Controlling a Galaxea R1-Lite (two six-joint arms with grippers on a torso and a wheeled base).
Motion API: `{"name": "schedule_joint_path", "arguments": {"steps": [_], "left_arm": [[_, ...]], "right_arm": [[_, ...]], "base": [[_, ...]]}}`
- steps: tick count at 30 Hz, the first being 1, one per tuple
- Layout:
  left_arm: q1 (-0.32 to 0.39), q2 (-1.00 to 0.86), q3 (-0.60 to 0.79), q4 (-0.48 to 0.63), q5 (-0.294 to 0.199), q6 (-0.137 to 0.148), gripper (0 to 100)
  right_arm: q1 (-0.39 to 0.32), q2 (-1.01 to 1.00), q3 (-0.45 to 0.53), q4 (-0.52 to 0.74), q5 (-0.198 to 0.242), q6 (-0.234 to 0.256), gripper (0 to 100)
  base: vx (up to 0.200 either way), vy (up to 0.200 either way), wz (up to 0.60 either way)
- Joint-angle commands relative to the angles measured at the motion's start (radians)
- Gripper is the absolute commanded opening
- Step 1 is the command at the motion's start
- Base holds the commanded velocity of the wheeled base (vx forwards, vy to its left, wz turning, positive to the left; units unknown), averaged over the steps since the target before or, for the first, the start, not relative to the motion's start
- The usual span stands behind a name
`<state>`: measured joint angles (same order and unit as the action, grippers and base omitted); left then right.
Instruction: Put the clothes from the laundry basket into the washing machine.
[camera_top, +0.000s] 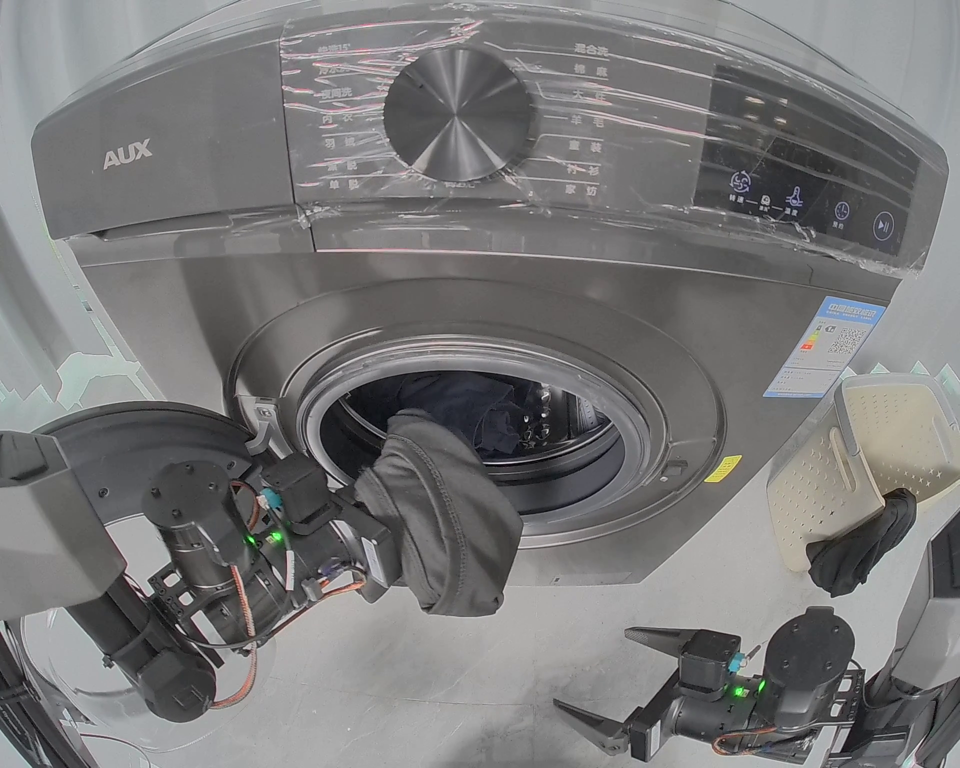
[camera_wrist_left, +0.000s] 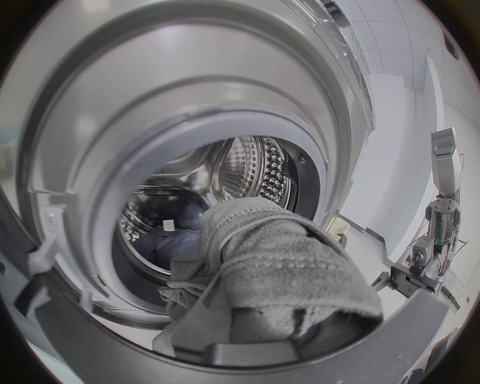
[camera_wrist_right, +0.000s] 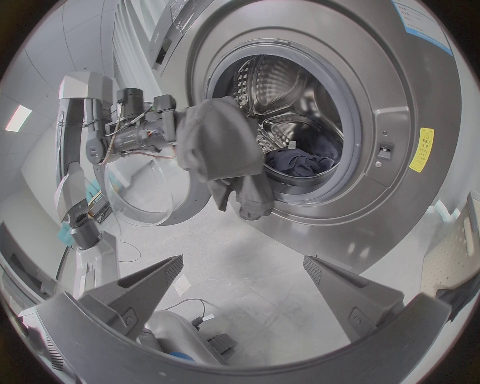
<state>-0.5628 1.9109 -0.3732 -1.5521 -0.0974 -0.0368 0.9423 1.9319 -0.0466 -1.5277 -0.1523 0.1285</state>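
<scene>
From my head, a pale grey floor (camera_top: 400, 680) runs under the steel washing machine (camera_top: 600, 320), whose door (camera_top: 130, 440) stands open at my left. My left gripper (camera_top: 378, 548) grasps a grey garment (camera_top: 450, 520) that drapes across the opening and partly blocks it. Dark clothes (camera_top: 470, 405) lie in the drum. The laundry basket (camera_top: 885, 430) tilts at my right, a black garment (camera_top: 860, 550) over its rim. From my left wrist, the grey garment hangs at the door seal (camera_wrist_left: 165, 140). From my right wrist, my right gripper (camera_wrist_right: 240, 262) is released, low over the floor.
</scene>
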Motion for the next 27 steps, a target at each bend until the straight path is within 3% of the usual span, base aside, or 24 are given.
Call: {"name": "schedule_joint_path", "arguments": {"steps": [1, 6, 9, 10, 11, 12, 22, 27], "left_arm": [[-0.046, 0.096, -0.064, 0.000, 0.007, -0.020, 0], [-0.035, 0.172, -0.158, 0.000, -0.015, -0.028, 0], [-0.035, 0.209, -0.205, 0.001, -0.028, -0.080, 0], [-0.035, 0.211, -0.208, 0.001, -0.028, -0.083, 0], [-0.042, 0.241, -0.254, 0.001, -0.027, -0.120, 0], [-0.042, 0.254, -0.271, 0.001, -0.027, -0.126, 0], [-0.032, 0.405, -0.541, 0.012, -0.007, -0.130, 0], [-0.014, 0.468, -0.652, 0.040, 0.048, -0.129, 0]], "right_arm": [[0.029, -0.016, 0.016, 0.000, 0.000, 0.000, 100], [0.029, -0.016, 0.013, 0.000, -0.003, 0.000, 100], [0.029, -0.016, 0.011, -0.002, -0.003, 0.000, 100], [0.029, -0.016, 0.010, -0.002, -0.003, 0.000, 100], [0.029, -0.016, 0.010, -0.002, -0.001, 0.000, 100], [0.027, -0.014, 0.010, -0.002, -0.001, 0.000, 100], [0.027, -0.008, 0.005, -0.002, -0.003, 0.000, 100], [0.029, -0.007, 0.005, 0.000, -0.003, 0.002, 100]], "base": [[0.000, 0.000, 0.00], [0.000, 0.000, 0.00], [0.000, 0.000, 0.00], [0.000, 0.000, 0.00], [0.000, 0.000, 0.00], [0.000, 0.000, 0.00], [0.000, 0.000, 0.00], [0.000, 0.000, 0.00]]}}
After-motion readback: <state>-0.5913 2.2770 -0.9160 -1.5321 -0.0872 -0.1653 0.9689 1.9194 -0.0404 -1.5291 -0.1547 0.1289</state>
